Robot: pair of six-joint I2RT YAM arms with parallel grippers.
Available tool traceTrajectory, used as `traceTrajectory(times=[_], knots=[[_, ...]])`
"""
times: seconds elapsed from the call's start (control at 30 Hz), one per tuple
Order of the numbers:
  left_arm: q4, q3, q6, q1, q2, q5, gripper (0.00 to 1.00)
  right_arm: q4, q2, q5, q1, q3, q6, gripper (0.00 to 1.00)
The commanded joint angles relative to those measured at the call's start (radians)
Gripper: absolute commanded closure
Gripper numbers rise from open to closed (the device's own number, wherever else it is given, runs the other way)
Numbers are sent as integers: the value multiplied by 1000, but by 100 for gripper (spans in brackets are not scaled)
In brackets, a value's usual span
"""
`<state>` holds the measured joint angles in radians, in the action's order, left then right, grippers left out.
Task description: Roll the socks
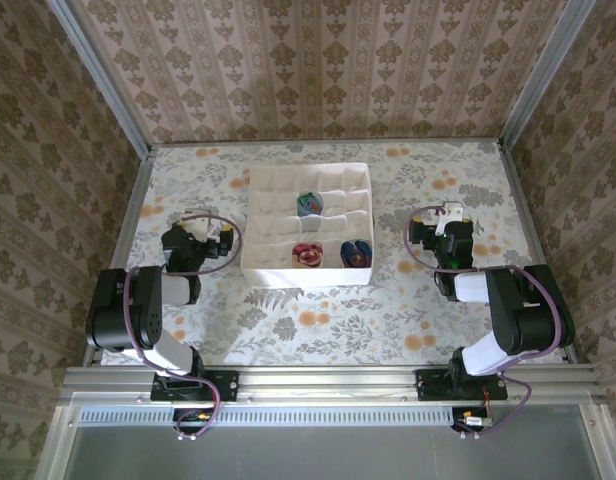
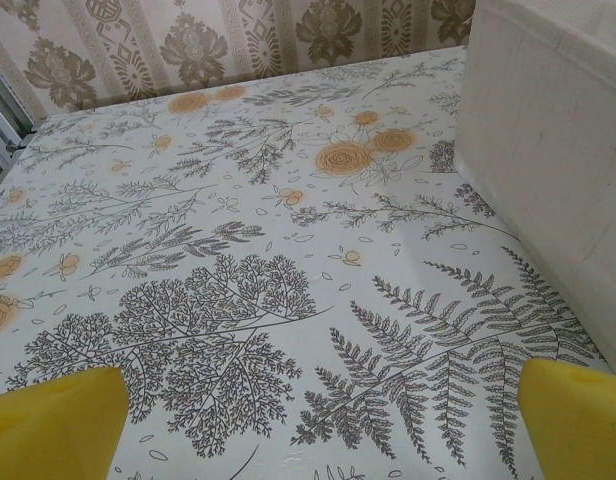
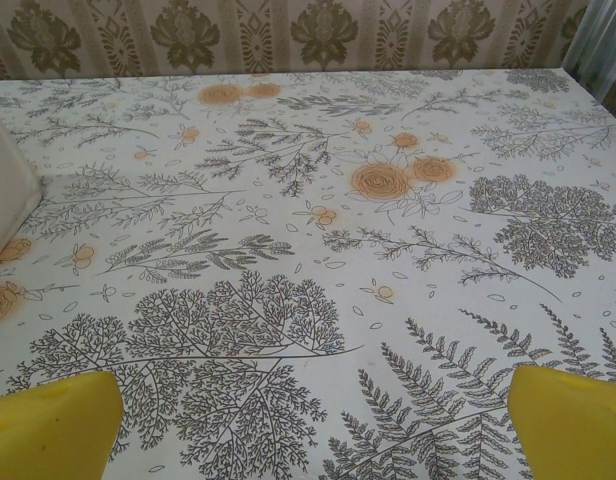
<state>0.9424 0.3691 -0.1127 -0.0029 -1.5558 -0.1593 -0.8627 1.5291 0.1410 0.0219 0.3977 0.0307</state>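
**A:** Three socks, all inside the white box (image 1: 288, 273) in the middle of the bench (image 1: 318, 330). The green and teal sock (image 1: 308, 203) sits in a compartment of a middle row. The red sock (image 1: 307, 255) and the blue-grey sock (image 1: 356, 252) lie side by side in the nearest row.

**B:** Rolled, or loose?

**A:** From above each reads as a compact bundle, so I'd judge them rolled, but they are too small to be sure.

**B:** And the pincers?

**A:** Both released. The left pincer (image 2: 313, 425) hovers over bare bench just left of the box, its yellow fingertips (image 2: 53, 425) wide apart with nothing between them. The box wall rises at the right of its wrist view. The right pincer (image 3: 308, 425) is likewise spread wide and empty over the patterned bench on the other side of the box.

**B:** If one needed redoing, how would it handle?

**A:** Light, soft knit, I'd guess. It would sag and stretch rather than hold its shape, and a bundle might spring loose when lifted. It is neither fragile nor slippery. I'd pinch across the thick middle of the bundle, over the folded cuff if it shows. I'd come straight down so the fingers clear the thin partition walls, which look flimsy enough to shift.

**B:** Main risk?

**A:** Catching a single layer and unrolling it.
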Motion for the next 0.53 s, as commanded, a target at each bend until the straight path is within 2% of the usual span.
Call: traceTrajectory(times=[0.0,0.4,0.5], knots=[[-4,7,18,6,8,4,0,4,-1,-20,1,6,12,0],[-32,25,31,12,3,17,0,4,-1,-20,1,6,12,0],[-33,23,42,12,6,60,0,4,-1,-20,1,6,12,0]])
